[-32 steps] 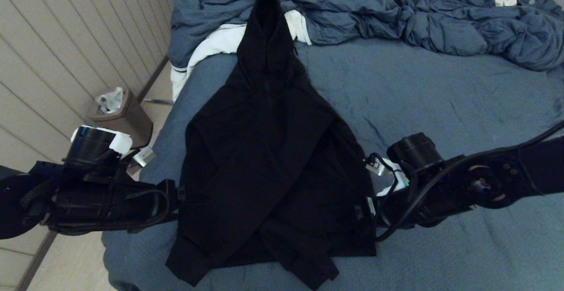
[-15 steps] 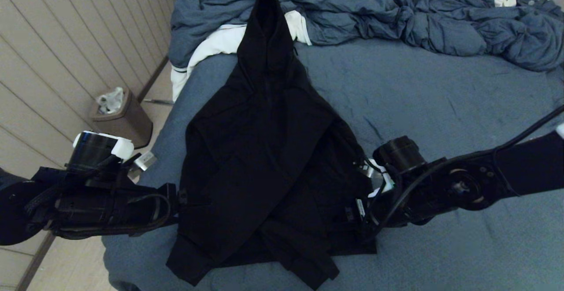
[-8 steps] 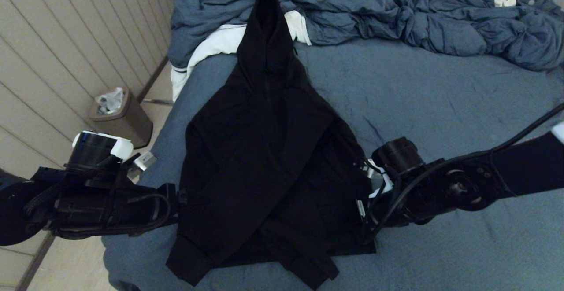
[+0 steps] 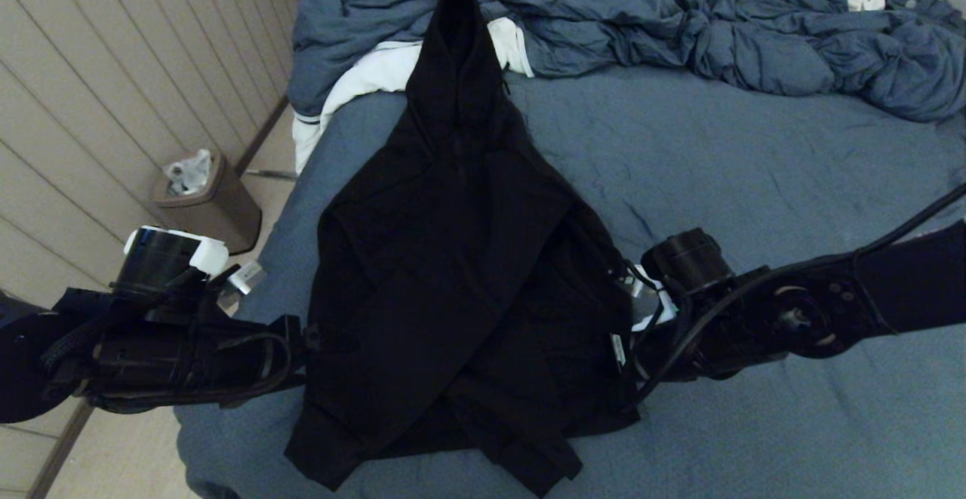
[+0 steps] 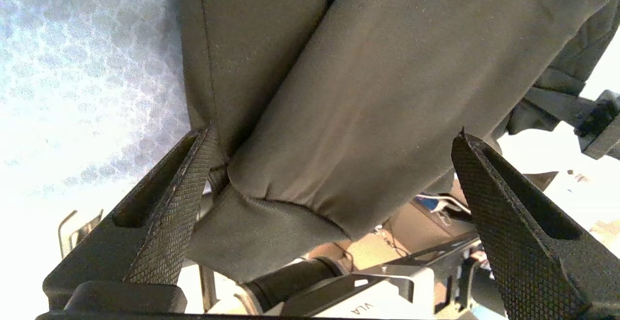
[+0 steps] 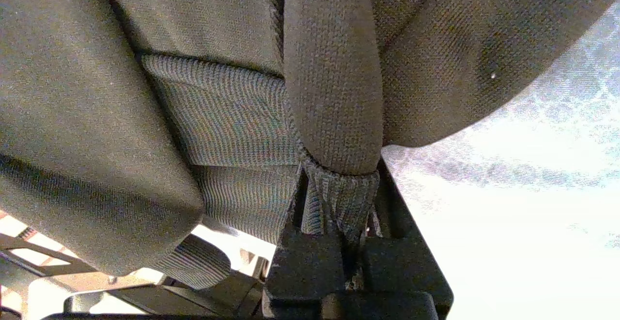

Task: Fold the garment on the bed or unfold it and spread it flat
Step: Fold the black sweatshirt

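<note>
The black hoodie (image 4: 453, 257) lies face up on the bed (image 4: 755, 167), its hood pointing to the far side and both sleeves crossed over the lower body. My left gripper (image 4: 306, 340) sits at the hoodie's left edge. It is open, its fingers (image 5: 179, 199) spread wide either side of a sleeve and cuff (image 5: 339, 116). My right gripper (image 4: 620, 355) is at the hoodie's lower right corner. It is shut on the ribbed hem (image 6: 339, 199), which bunches between the jaws of the right gripper (image 6: 339, 233).
A rumpled blue-grey comforter (image 4: 679, 23) fills the far side of the bed. A white cloth (image 4: 362, 76) lies under the hood. A brown waste bin (image 4: 207, 201) stands on the floor by the panelled wall, left of the bed's edge.
My right arm moved in to the hoodie's right hem, then drew back slightly. The lower right corner has pulled in. The left arm has barely moved.
</note>
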### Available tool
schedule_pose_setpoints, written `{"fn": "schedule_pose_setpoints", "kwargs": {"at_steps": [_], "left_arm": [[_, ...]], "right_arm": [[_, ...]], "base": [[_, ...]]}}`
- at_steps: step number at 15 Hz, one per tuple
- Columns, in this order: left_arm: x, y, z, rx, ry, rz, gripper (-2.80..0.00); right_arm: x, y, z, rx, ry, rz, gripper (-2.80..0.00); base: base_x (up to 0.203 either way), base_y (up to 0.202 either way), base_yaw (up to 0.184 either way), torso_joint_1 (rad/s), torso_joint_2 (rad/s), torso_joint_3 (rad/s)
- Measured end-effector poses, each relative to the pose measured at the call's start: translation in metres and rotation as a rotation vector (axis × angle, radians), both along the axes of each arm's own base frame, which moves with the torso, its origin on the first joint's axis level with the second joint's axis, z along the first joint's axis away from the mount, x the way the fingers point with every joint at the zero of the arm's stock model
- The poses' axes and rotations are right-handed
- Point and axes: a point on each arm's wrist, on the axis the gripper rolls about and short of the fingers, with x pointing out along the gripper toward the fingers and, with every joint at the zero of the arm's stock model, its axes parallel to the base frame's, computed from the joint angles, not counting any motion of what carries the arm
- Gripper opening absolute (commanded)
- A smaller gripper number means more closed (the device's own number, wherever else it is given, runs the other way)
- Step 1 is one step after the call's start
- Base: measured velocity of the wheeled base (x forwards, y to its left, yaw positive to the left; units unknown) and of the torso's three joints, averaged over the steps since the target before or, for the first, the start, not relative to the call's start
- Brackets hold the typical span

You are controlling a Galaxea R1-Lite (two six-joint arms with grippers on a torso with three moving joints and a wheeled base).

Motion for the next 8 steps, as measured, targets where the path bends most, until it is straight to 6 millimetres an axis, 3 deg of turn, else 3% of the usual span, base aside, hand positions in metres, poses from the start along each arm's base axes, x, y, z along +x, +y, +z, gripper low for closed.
{"fn": "schedule_pose_setpoints", "kwargs": {"at_steps": [8], "left_arm": [[-0.008, 0.005, -0.011, -0.018, 0.047, 0.053, 0.0]], "right_arm": [[0.003, -0.01, 0.008, 0.004, -0.029, -0.034, -2.8]], "base": [[0.0, 0.0, 0.0, 0.0, 0.0, 0.0]]}}
